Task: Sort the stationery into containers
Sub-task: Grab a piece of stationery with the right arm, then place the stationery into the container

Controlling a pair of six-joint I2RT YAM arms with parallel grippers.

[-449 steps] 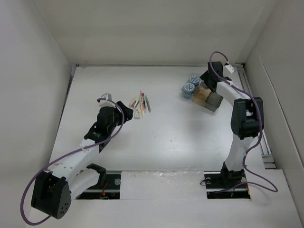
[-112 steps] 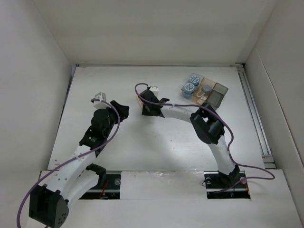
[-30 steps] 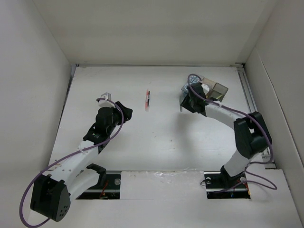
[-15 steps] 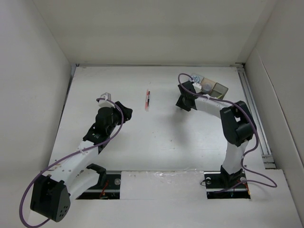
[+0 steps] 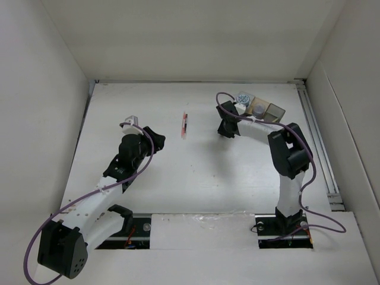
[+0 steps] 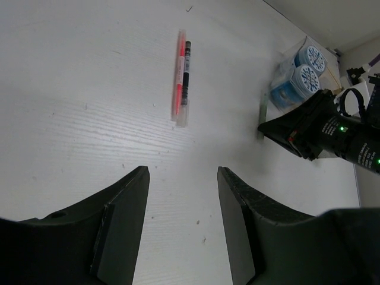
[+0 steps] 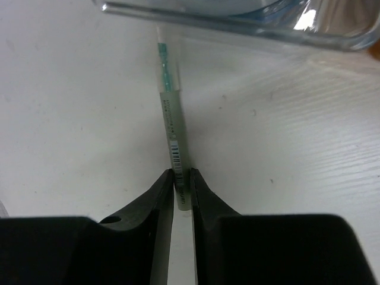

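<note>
The slim grey stick (image 7: 170,119) lies flat on the white table, its teal tip almost touching the wall of the containers (image 7: 237,24). My right gripper (image 7: 181,178) is shut on its near end, one finger pressing each side. From above, that gripper (image 5: 227,127) sits just left of the containers (image 5: 274,111), which hold a patterned disc (image 5: 242,98). A red stick (image 6: 177,74) and a dark one (image 6: 186,71) lie side by side mid-table (image 5: 184,124). My left gripper (image 6: 183,175) is open and empty, hovering short of them (image 5: 155,136).
White enclosure walls stand on three sides of the table. A metal rail (image 5: 314,136) runs along the right edge. Purple cables loop off both arms. In the left wrist view the blue discs (image 6: 309,65) sit in the tray behind the right gripper (image 6: 297,127).
The right arm has swung left off the tray to the table beside it. Its jaws have narrowed onto the grey stick. The left arm has stayed put.
</note>
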